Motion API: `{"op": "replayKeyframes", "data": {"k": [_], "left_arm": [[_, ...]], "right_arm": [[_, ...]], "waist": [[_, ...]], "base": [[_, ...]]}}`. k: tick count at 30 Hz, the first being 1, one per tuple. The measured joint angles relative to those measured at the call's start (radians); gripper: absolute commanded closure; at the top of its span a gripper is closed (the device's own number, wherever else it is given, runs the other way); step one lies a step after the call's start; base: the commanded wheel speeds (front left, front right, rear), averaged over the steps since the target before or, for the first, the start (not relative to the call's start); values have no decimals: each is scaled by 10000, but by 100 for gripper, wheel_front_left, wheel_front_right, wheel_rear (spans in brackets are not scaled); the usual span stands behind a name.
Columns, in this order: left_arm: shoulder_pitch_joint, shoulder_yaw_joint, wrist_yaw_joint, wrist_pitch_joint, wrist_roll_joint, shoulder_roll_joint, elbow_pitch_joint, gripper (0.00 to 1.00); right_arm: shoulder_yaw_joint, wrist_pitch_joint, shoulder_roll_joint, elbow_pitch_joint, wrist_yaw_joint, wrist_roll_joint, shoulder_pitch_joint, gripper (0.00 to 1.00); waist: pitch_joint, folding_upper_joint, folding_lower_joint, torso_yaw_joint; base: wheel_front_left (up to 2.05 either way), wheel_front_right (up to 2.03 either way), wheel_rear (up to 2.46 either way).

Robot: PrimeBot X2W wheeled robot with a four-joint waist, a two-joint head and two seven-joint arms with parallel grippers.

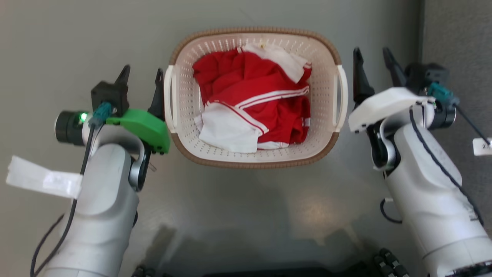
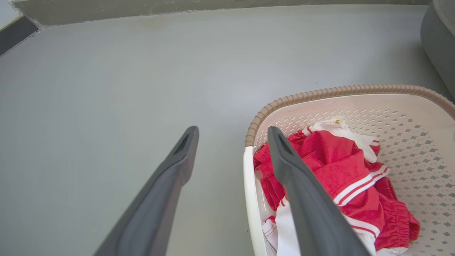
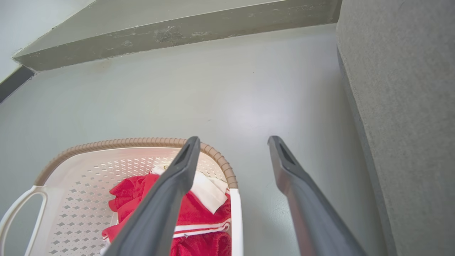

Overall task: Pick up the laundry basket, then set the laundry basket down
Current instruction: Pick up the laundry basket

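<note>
Sitting upright on the smooth grey floor (image 1: 77,30), centred between the two arms: one small cream-white perforated plastic laundry basket (image 1: 184,96), rounded-rectangular, with a brown woven-look rim. Contents: one loose heap of red-and-white clothes (image 1: 250,88), soft and crumpled, well below the rim; the number of garments cannot be told. Fittings: two white plastic loop handles, the left handle (image 1: 169,98) and the right handle (image 1: 341,98), one on each short side. Handling, as judged: light, since the shell is thin plastic and the load small; stiff enough to lift by both ends, though the walls may flex if squeezed; smooth plastic, likely slippery under a bare pinch. Best hold: the two handles, taken together so the basket stays level. Hands: two. The left hand (image 1: 142,73) is released, fingers spread, holding nothing, its inner finger just beside the left handle. The right hand (image 1: 371,54) is likewise released and empty, near the right handle but apart from it.
</note>
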Motion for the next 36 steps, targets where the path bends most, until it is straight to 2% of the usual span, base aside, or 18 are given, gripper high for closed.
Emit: {"op": "replayKeyframes", "data": {"k": [16,25,36], "left_arm": [[-1224,-556,-284,-117,-82,-38,1200,0],[-1454,-1045,-493,-192,-522,-46,1944,0],[-1751,-1434,-594,-190,-838,-56,2761,0]], "right_arm": [[334,-50,-27,1122,96,290,-1330,0],[859,-58,-36,1843,274,663,-1568,0],[1252,-58,-40,2755,265,1302,-1589,0]], "waist": [[1684,0,-1,45],[1953,0,0,77],[2092,0,-1,84]], "base": [[0,0,0],[0,0,0],[0,0,0]]}}
